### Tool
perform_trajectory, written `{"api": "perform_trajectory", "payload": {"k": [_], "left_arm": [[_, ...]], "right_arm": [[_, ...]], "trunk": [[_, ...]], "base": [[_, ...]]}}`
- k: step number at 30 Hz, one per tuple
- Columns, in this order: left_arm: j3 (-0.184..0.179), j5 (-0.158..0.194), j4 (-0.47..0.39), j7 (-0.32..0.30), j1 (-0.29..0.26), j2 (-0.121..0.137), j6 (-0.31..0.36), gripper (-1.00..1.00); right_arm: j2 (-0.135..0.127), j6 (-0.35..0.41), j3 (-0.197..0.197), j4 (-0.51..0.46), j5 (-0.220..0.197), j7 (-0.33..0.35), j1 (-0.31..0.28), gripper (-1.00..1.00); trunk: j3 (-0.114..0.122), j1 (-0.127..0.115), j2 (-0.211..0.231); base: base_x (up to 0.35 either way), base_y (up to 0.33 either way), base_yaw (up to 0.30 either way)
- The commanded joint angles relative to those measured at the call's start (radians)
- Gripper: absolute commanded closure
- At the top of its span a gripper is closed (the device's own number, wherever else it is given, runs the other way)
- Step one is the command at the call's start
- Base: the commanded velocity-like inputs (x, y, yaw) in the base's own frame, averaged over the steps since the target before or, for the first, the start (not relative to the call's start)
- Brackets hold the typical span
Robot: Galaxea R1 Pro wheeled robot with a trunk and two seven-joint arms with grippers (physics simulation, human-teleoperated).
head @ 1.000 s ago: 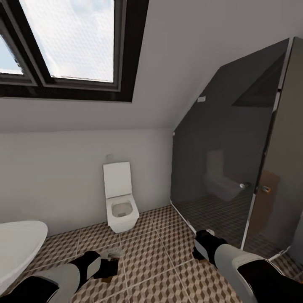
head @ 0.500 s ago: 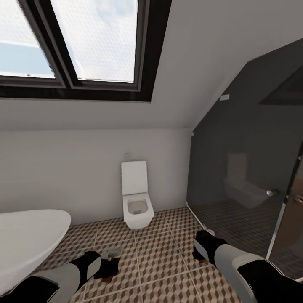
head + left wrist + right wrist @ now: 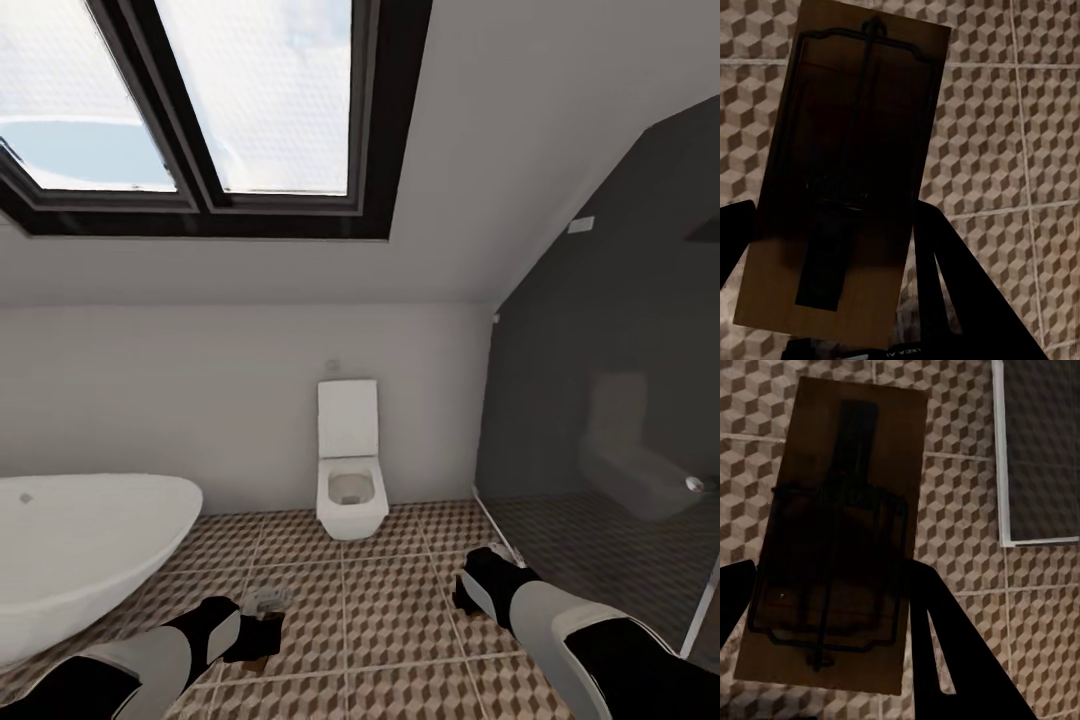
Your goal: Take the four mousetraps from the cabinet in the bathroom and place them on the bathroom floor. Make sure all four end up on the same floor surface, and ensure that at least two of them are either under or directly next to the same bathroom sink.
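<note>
**Two traps in hand, no sink in sight yet**

I am carrying one mousetrap in each end effector over the bathroom floor. My left end effector is clamped on the left mousetrap, a flat brown board with a dark wire bow and spring bar, held above the cube-patterned tiles. My right end effector is gripping the right mousetrap the same way, near the white frame of the shower screen.

The toilet is standing at twelve o'clock and the bathtub at nine o'clock. Each board is probably pinched across its width near the middle, though shadow is hiding the contact, so a sharp turn could be tilting one loose. Releasing here would be leaving both traps away from any sink.
</note>
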Motion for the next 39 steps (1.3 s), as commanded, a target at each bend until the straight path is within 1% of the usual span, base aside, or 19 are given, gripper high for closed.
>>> {"api": "perform_trajectory", "payload": {"k": [1,5,9,13,14,16,18,19,21,27,32,39], "left_arm": [[-0.008,0.005,0.002,-0.003,-0.002,0.0,0.001,1.0],[-0.008,0.005,0.002,-0.003,-0.002,-0.001,0.001,1.0],[-0.008,0.005,0.002,-0.003,-0.002,-0.001,0.001,1.0],[-0.008,0.006,0.002,-0.003,-0.002,-0.001,0.0,1.0],[-0.008,0.006,0.002,-0.003,-0.002,-0.001,-0.002,1.0],[-0.008,0.006,0.002,-0.003,-0.002,-0.001,-0.018,1.0],[-0.008,0.007,0.003,-0.003,-0.002,-0.001,-0.051,1.0],[-0.008,0.017,0.004,-0.003,-0.002,-0.001,-0.063,1.0],[-0.008,0.027,0.004,-0.003,-0.002,-0.001,-0.067,1.0],[-0.008,0.045,0.004,-0.003,-0.002,0.002,-0.071,1.0],[-0.008,0.047,0.004,-0.003,-0.002,0.003,-0.072,1.0],[-0.008,0.048,0.004,-0.003,-0.002,0.003,-0.072,1.0]], "right_arm": [[-0.001,-0.014,0.005,-0.002,-0.009,0.001,0.004,1.0],[-0.002,-0.053,0.001,-0.002,-0.012,0.006,0.025,1.0],[-0.003,-0.063,-0.002,-0.003,-0.014,0.011,0.031,1.0],[-0.004,-0.077,-0.01,-0.003,-0.017,0.063,0.034,1.0],[-0.005,-0.087,-0.019,-0.003,-0.018,0.084,0.035,1.0],[-0.006,-0.095,-0.034,-0.003,-0.018,0.097,0.04,1.0],[-0.006,-0.1,-0.075,-0.003,-0.018,0.105,0.046,1.0],[-0.006,-0.105,-0.107,-0.003,-0.017,0.108,0.049,1.0],[-0.006,-0.107,-0.118,-0.003,-0.017,0.109,0.05,1.0],[-0.006,-0.108,-0.13,-0.003,-0.015,0.11,0.051,1.0],[-0.006,-0.107,-0.13,-0.003,-0.013,0.11,0.051,1.0],[-0.006,-0.107,-0.129,-0.003,-0.012,0.107,0.051,1.0]], "trunk": [[-0.002,0.0,-0.002],[-0.004,0.0,-0.002],[-0.004,0.0,-0.002],[-0.004,0.0,-0.002],[-0.004,0.0,-0.002],[-0.004,0.0,-0.002],[-0.004,0.0,-0.002],[-0.004,0.0,-0.002],[-0.004,0.0,-0.002],[-0.005,0.0,-0.002],[-0.008,0.0,-0.002],[-0.008,0.0,-0.002]], "base": [[0.0,-0.296,0.291],[0.0,-0.296,0.286],[0.0,-0.296,0.129],[0.0,-0.281,0.031],[0.0,-0.129,0.008],[0.0,-0.075,0.005],[0.0,-0.028,0.002],[0.008,-0.009,0.001],[0.051,0.006,0.0],[0.214,0.101,-0.093],[0.301,0.156,-0.17],[0.309,0.176,-0.029]]}}
